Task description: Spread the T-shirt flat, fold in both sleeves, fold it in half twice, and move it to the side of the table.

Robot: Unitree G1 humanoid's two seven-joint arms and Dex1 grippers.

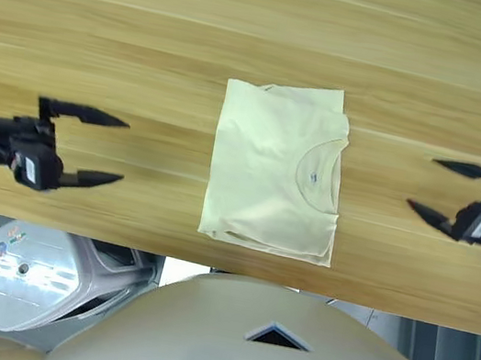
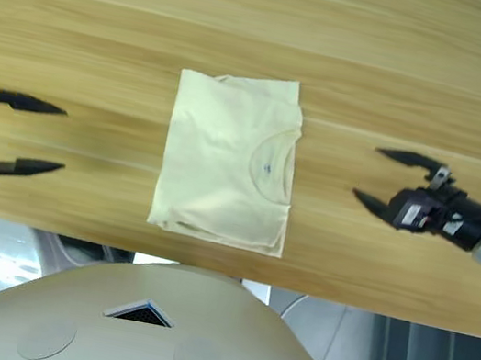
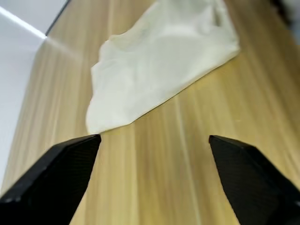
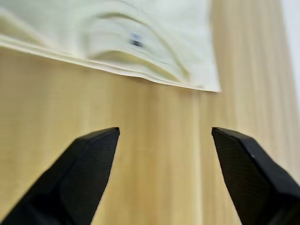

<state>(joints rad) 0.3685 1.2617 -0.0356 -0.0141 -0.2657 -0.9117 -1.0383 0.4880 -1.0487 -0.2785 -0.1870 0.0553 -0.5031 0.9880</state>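
T-shirt: pale yellow soft cloth, folded into a compact upright rectangle. Stacked layers show along its near edge and right side, with a few shallow wrinkles. The round ribbed collar lies on top toward its right edge, a small dark tag inside it. The shirt lies close to the near edge of the table, about midway along it and well away from the far edge.

Table: light wood-grain top, smooth, with long streaks running left to right.

Left gripper: black, hard-looking, with two tapered pointed fingers spread wide and nothing between them. It is over the wood near the near edge, left of the shirt and well apart from it, tips pointing at the shirt.

Right gripper: same black pointed shape, also spread wide and holding nothing. It is over the table right of the shirt, apart from it, tips aimed at the collar side.
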